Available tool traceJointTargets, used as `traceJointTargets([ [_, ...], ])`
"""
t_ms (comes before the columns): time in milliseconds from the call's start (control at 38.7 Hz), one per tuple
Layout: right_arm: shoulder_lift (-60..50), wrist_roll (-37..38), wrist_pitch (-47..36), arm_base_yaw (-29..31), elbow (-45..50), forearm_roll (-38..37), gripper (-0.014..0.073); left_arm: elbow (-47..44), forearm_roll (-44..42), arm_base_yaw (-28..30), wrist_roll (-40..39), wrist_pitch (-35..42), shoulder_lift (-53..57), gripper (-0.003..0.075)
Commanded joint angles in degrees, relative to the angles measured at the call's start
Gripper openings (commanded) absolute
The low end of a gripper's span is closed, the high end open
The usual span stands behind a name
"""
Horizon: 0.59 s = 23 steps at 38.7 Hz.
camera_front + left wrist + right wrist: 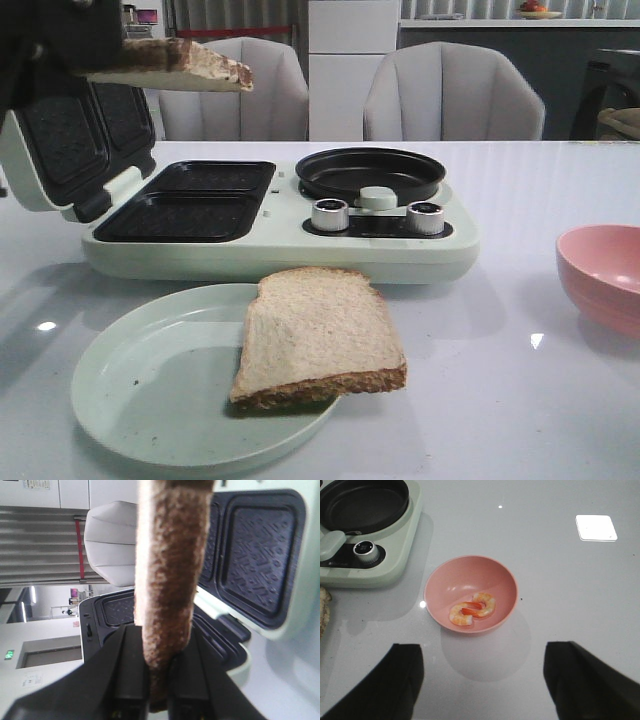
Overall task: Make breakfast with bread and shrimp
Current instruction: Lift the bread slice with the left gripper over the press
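Your left gripper (159, 680) has its fingers (131, 670) closed on the crust edge of one bread slice (175, 62); from the left wrist you see that slice edge-on, rising out of the jaws. In the front view it hangs level in the air, above the open lid (75, 130) of the breakfast maker (280, 235), with the arm dark and mostly cut off at the upper left corner.

Your right gripper (482, 680) stands wide apart with nothing between its fingers (390, 680), hovering over bare table (570, 580). Just ahead of it sits the pink bowl (470, 580), and the shrimp (472, 610) lie curled together inside it, pale with orange-red ends; you cannot tell whether that is one piece or two.

The second slice (318, 335) lies on the pale green plate (150, 390) in front of the maker, its right edge overhanging the rim. The maker's two dark grill wells (190, 200) are uncovered, and its round pan (370, 172) sits behind two knobs (330, 214). The bowl stands well to the right of the maker.
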<state>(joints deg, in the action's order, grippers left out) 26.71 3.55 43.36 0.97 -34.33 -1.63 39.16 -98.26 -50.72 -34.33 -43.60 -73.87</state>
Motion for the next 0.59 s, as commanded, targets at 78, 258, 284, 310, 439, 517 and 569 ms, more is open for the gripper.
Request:
traceJointTargets([
  [78, 0.6, -0.1, -4.1, 0.3, -1.9, 0.0, 0.0602, 10.4, -3.3, 6.2, -0.9, 2.7, -5.8, 0.0099],
  [258, 0.6, -0.1, -4.0, 0.3, -1.9, 0.0, 0.0602, 19.8, -3.8, 11.6, -0.9, 8.1, -14.8, 0.0099],
  [284, 0.6, -0.1, -4.0, 0.3, -1.9, 0.0, 0.0602, 21.0, -3.9, 12.6, -0.9, 8.8, -16.0, 0.0099],
  [310, 0.6, -0.1, -4.0, 0.3, -1.9, 0.0, 0.0602, 22.4, -4.1, 13.3, -0.9, 9.4, -17.5, 0.0099],
  [439, 0.6, -0.1, -3.9, 0.3, -1.9, 0.0, 0.0602, 28.9, -4.2, 16.6, -0.9, 9.7, -23.7, 0.0099],
  [517, 0.6, -0.1, -3.9, 0.3, -1.9, 0.0, 0.0602, 32.1, -4.3, 18.2, -0.9, 10.0, -27.1, 0.0099],
  [569, 0.6, -0.1, -3.9, 0.3, -1.9, 0.0, 0.0602, 34.3, -4.5, 19.0, -0.9, 10.5, -28.9, 0.0099],
])
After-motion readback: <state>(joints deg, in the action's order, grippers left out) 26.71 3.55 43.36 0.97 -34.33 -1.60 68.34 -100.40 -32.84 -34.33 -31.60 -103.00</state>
